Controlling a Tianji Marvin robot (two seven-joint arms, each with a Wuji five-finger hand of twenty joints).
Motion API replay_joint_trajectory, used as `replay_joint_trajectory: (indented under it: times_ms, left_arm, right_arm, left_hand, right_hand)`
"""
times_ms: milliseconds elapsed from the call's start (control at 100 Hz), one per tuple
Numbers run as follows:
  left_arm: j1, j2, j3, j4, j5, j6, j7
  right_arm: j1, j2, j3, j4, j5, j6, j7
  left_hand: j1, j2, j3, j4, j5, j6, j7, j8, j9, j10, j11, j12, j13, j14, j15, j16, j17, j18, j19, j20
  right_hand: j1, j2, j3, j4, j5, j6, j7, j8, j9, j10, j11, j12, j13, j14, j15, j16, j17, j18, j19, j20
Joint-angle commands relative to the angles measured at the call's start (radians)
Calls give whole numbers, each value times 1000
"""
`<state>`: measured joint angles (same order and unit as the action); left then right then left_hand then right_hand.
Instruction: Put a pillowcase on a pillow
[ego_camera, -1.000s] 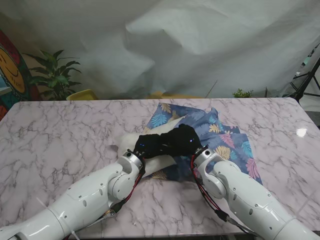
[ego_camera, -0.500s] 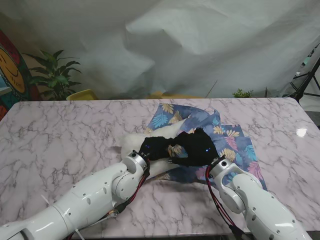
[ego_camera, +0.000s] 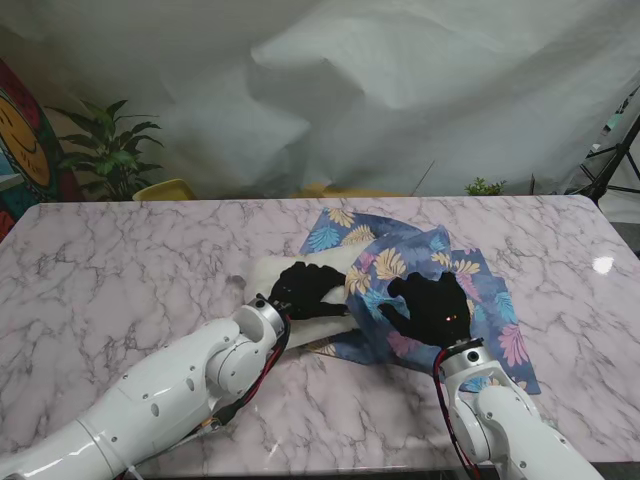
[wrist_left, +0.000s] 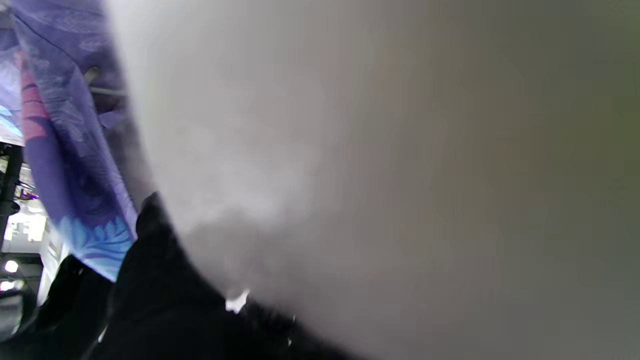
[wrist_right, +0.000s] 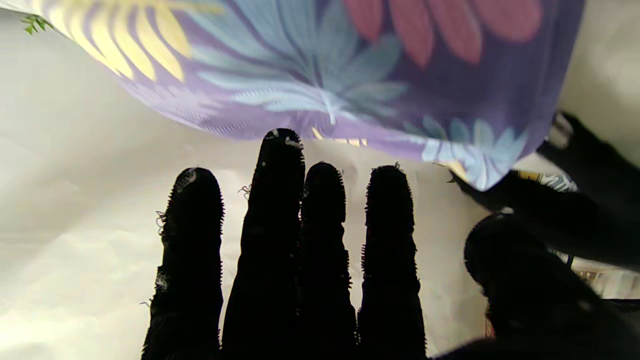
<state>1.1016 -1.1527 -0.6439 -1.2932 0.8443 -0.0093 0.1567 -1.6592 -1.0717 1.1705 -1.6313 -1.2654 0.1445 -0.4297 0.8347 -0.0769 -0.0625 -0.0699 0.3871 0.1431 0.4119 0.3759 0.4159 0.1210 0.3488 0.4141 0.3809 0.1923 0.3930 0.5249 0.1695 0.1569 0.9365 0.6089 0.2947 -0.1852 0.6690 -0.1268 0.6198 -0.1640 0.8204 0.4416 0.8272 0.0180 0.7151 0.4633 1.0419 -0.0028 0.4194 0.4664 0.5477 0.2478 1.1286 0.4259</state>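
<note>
**Above the pillow: right hand lets go of the pillowcase mouth**

Beside the left hand (ego_camera: 308, 288), the right hand (ego_camera: 432, 308) has moved off to the right over the last second, letting go of the floral pillowcase (ego_camera: 420, 270). Its wrist view shows four fingers (wrist_right: 280, 210) straight and the thumb apart from them with no fabric between, so it holds nothing. The left hand, fingers spread, presses on the white pillow (ego_camera: 275, 275), whose far end already sits under the cloth; whether it truly grips the pillow I cannot tell. With the two hands now apart, the opening looks wider, which probably lets the pillow slide deeper inside.
</note>
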Motion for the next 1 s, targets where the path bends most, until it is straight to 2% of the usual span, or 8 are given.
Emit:
replay_joint_trajectory:
  times_ms: [0,90,290,320,380,440,730,990]
  left_arm:
    - [7,23,-17,-42,10,-20,-24]
    - [31,47,-61,-104,52,-42,-83]
    - [41,63,-126,-140,63,-78,-144]
    - [29,59,-119,-123,64,-63,-130]
    - [-20,48,-85,-56,77,-3,-84]
    - [-73,35,-40,16,56,29,-71]
    - [-197,-17,107,250,-170,-21,-128]
    - [-53,15,-19,132,-217,-82,-175]
  right_arm:
    - [-14,3,2,0,2,12,16]
    - [-15,2,2,6,18,13,35]
    - [11,1,-23,48,61,22,87]
    - [18,0,-27,57,70,23,89]
    - [31,-2,-34,73,90,25,92]
    - [45,-4,-39,86,105,27,98]
    - [125,-11,-60,173,144,45,86]
    - [268,-13,-119,322,199,-7,80]
  left_hand:
    - [-51,35,39,40,-89,-20,-87,-23,-130,33,-61,-33,-123,25,-91,-49,-89,41,-141,-40]
    - [-106,23,38,41,-216,12,-223,-63,-256,67,-182,-92,-274,44,-168,-104,-164,74,-329,-109]
    - [-149,113,41,40,-256,15,-341,-65,-316,87,-318,-66,-339,48,-266,-152,-200,50,-497,-160]
    - [-106,155,34,36,-254,22,-350,-53,-313,88,-317,-60,-336,50,-256,-142,-191,45,-503,-153]
    - [182,341,18,15,-213,32,-323,-12,-259,67,-303,-38,-302,44,-208,-133,-158,17,-488,-149]
    - [269,369,15,15,-211,46,-309,-4,-246,66,-301,-42,-301,50,-184,-146,-161,1,-475,-165]
    - [455,253,53,20,-122,65,-191,-3,-127,60,-123,-79,-220,78,-137,-254,-155,-25,-462,-331]
    - [456,162,80,-2,-40,36,-43,27,16,31,-8,-95,51,55,-45,-220,-11,-7,-273,-260]
  right_hand:
    - [33,48,16,15,36,23,15,14,25,5,19,11,28,14,41,19,15,-3,20,14]
    - [49,41,10,10,52,20,19,12,43,4,26,17,44,15,55,30,30,-9,34,21]
    - [85,21,8,-19,65,9,59,-36,76,-1,45,31,94,2,98,59,74,-26,67,37]
    - [95,17,9,-28,66,6,72,-50,81,-2,47,33,101,-2,111,68,81,-29,73,40]
    - [107,12,11,-33,71,1,83,-59,91,-1,51,34,112,-5,120,73,90,-31,78,42]
    - [113,9,11,-37,70,0,90,-66,91,-1,50,34,112,-6,121,74,88,-29,76,42]
    - [114,-1,20,-47,65,-9,117,-116,83,-3,-4,-7,60,19,18,18,25,-24,9,3]
    - [98,-16,45,-58,55,-32,119,-128,81,-26,-45,-38,29,-4,-26,-13,-16,-40,-16,-24]
